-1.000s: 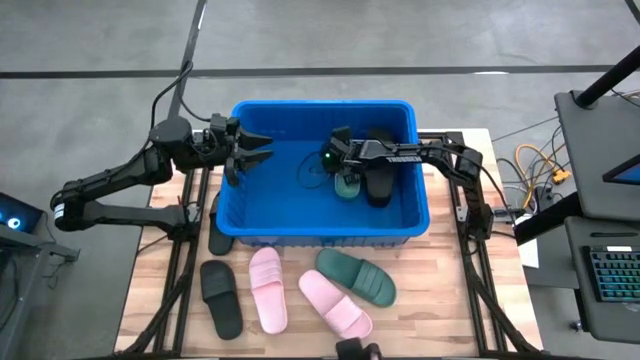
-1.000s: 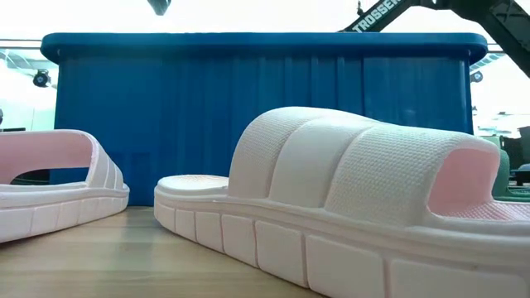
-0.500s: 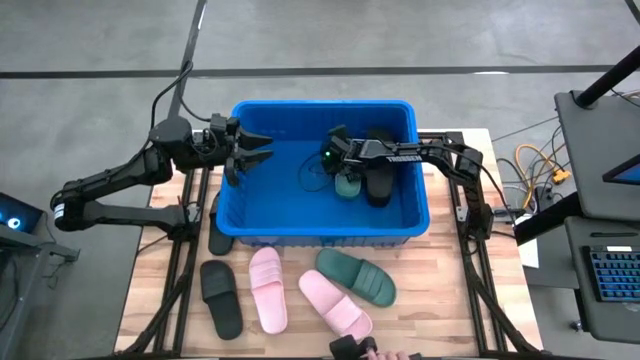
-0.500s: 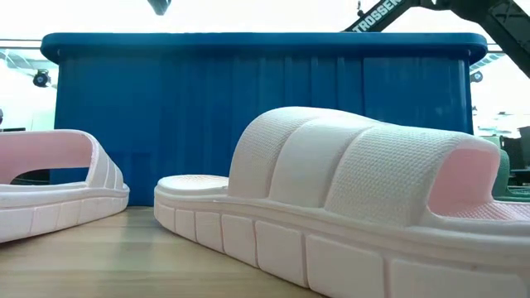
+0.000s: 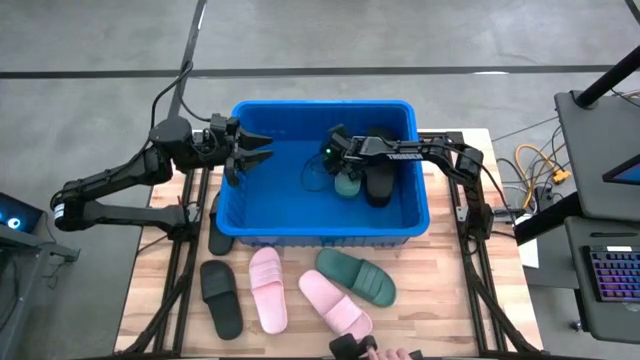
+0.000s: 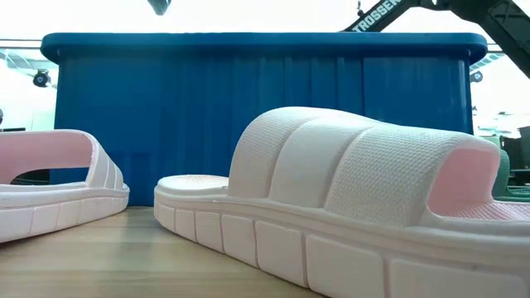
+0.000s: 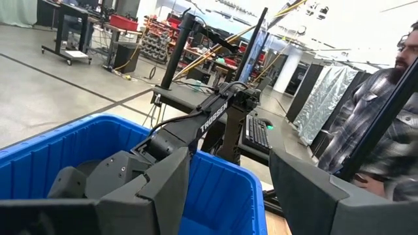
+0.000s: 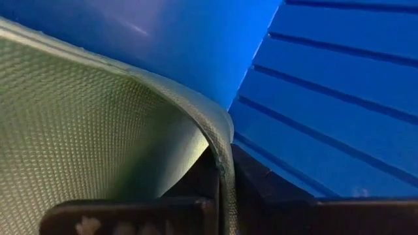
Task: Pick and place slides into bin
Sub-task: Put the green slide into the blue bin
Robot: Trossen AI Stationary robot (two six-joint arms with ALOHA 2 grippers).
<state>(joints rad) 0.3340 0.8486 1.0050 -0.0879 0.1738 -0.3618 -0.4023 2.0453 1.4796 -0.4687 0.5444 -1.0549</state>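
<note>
The blue bin [image 5: 322, 232] stands at the table's far middle. Inside it my right gripper [image 5: 343, 170] is shut on a dark green slide [image 5: 347, 184], beside a black slide [image 5: 379, 182] that lies on the bin's floor. My left gripper [image 5: 256, 151] hovers open over the bin's left wall, pointing level, with nothing between its fingers [image 7: 166, 189]. On the wood in front of the bin lie a black slide [image 5: 221, 298], two pink slides [image 5: 267, 288] [image 5: 336, 304] and a green slide [image 5: 358, 277], all on their soles. My right gripper pinches the green slide's strap at its edge [image 8: 221, 147] between the two fingers [image 8: 124, 214], one on the inner face and one on the outer. The fingers slant down into the bin from the table's right. The arm hides whether the slide rests on the bin's floor.
Another black slide [image 5: 217, 236] lies half hidden at the bin's near left corner. A person's hand [image 5: 385, 353] shows at the table's near edge, and a person [image 7: 392, 104] stands beyond the right side. In the low view the pink slides [image 6: 331, 207] fill the foreground.
My right gripper has rolled about its own axis inside the bin, staying in place, and the green slide has turned a little with it. A hand has come into view at the table's near edge.
</note>
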